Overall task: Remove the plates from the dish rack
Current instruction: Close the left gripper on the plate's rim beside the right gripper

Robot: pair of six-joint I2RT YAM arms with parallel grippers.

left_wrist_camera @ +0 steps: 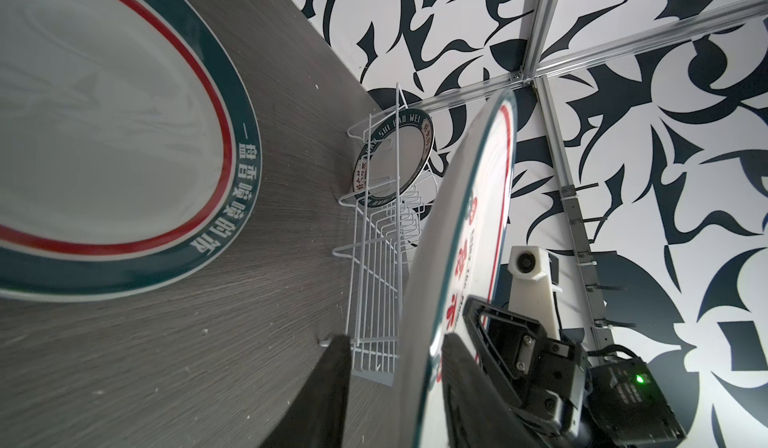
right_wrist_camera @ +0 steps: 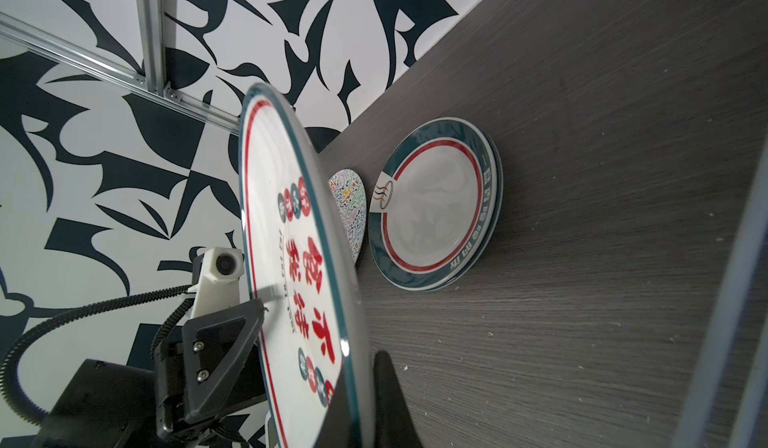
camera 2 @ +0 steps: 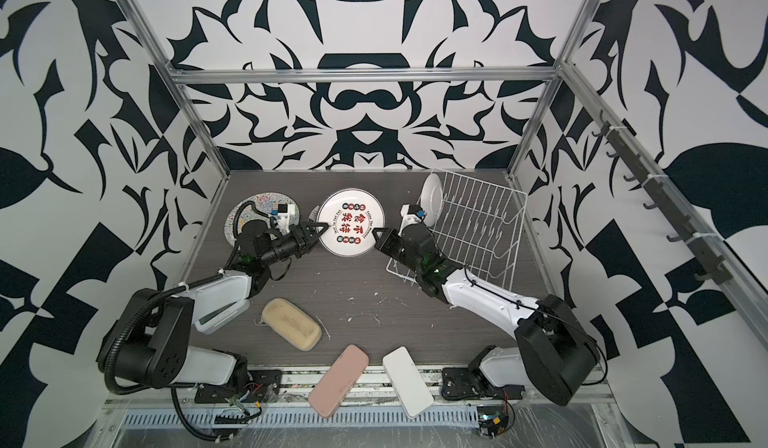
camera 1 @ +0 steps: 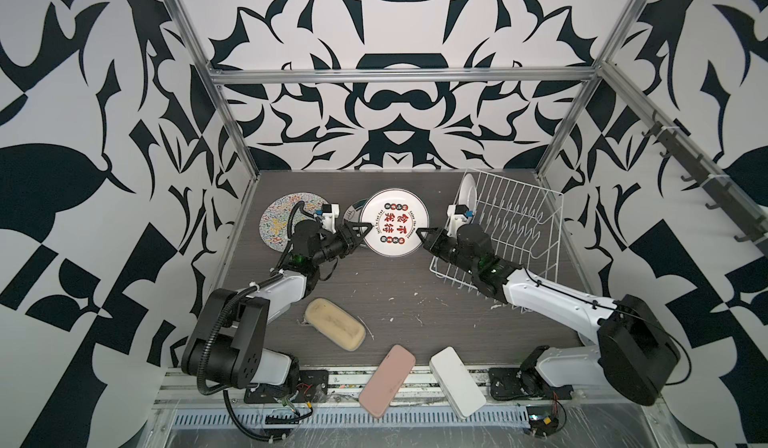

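Observation:
A plate with red characters (camera 1: pixel 394 222) (camera 2: pixel 351 222) hangs face up above the table between both arms. My right gripper (camera 1: pixel 419 231) (right_wrist_camera: pixel 365 367) is shut on its rim. On the opposite side my left gripper (camera 1: pixel 368 228) (left_wrist_camera: pixel 395 342) straddles the rim, open, with a gap between one finger (left_wrist_camera: pixel 328 383) and the plate (left_wrist_camera: pixel 457 238). The white wire dish rack (camera 1: pixel 515 225) (left_wrist_camera: pixel 374 258) stands at the back right. One plate with a dark lettered rim (camera 1: pixel 467 194) (left_wrist_camera: pixel 395 159) stands upright at its far end. A squiggle plate (camera 1: pixel 282 221) and a green-red rimmed plate (right_wrist_camera: pixel 436 204) lie flat at the back left.
A beige pad (camera 1: pixel 334 323) lies front left of centre. A pink pad (camera 1: pixel 386 379) and a white pad (camera 1: pixel 457 381) overhang the front edge. A rail of dark hooks (camera 1: pixel 685 167) runs along the right wall. Aluminium frame posts stand at the back corners.

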